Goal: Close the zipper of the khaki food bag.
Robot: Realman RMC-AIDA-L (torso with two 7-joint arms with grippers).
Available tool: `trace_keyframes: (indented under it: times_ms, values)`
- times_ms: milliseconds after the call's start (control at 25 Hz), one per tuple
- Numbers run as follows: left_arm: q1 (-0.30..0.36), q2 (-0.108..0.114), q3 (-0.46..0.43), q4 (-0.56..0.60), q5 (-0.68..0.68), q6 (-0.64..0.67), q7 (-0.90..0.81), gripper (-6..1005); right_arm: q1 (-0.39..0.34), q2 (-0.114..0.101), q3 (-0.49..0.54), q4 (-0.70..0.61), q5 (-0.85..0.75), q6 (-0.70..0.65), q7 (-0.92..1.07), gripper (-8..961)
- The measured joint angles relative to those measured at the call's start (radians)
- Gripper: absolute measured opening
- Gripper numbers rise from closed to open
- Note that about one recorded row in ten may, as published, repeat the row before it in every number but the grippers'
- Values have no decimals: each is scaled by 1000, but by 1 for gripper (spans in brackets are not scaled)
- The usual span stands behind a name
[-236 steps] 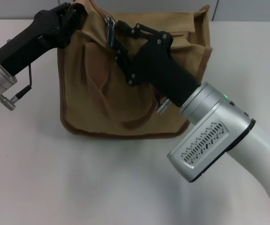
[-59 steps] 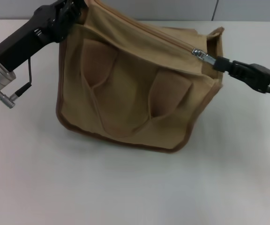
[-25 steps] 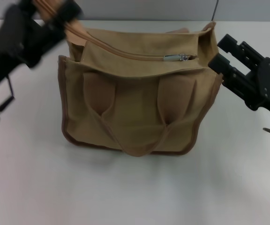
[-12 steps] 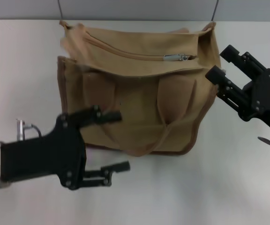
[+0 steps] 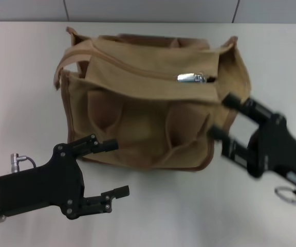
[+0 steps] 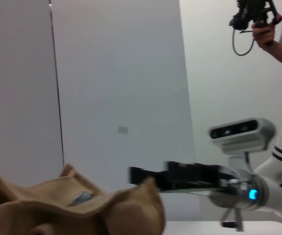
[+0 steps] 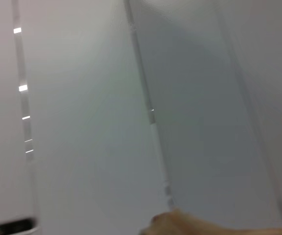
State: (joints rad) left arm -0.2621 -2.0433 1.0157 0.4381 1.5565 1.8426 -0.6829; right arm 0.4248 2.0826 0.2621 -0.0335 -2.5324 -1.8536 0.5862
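The khaki food bag (image 5: 148,123) stands on the white table, one looped handle hanging down its front. The zipper (image 5: 137,66) runs along its top panel, and the silver pull tab (image 5: 190,77) lies near the right end. My left gripper (image 5: 114,169) is open and empty, low in front of the bag's left corner and apart from it. My right gripper (image 5: 221,116) is open and empty at the bag's right side, blurred; I cannot tell whether it touches. The left wrist view shows the bag's top (image 6: 58,208), the pull tab (image 6: 80,198) and the right gripper (image 6: 146,175) beyond it.
The white table (image 5: 24,92) spreads around the bag, with a grey wall at its back edge. In the left wrist view a person (image 6: 278,34) stands behind the robot holding a device. The right wrist view shows wall panels and a scrap of the bag (image 7: 190,226).
My right gripper has dropped from beside the bag's top right corner toward the front, along its right side. The left gripper opened and came down toward the front. The bag has settled and shifted a little.
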Motion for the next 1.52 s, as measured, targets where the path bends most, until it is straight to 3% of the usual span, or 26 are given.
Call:
trace_keyframes:
  times_ms: [120,280,360,520,720,960,1520]
  values:
    - [3,1,-11,-18,-5,-1,-19,797,-26,0,-69,-7,-2,-29,-66,666]
    - [-5,4,-43,-22,-7,5,-72,797,-51,1,-75,-4,-3,-63,-155,666]
    - [-7,3,-51,-22,-7,8,-78,797,-76,2,-75,2,-4,-184,-253,666]
    - [-12,2,-51,-21,-4,11,-78,797,-73,-1,-75,-7,-4,-225,-223,666]
    - [-18,12,-42,-15,20,12,-106,797,-24,-3,-98,-115,-17,-173,-38,666]
    - [-31,33,-40,-16,83,10,-133,797,41,-2,-256,-203,-32,-131,132,667]
    - [-44,4,-41,-21,182,-42,-146,797,101,3,-329,-105,-48,77,157,666]
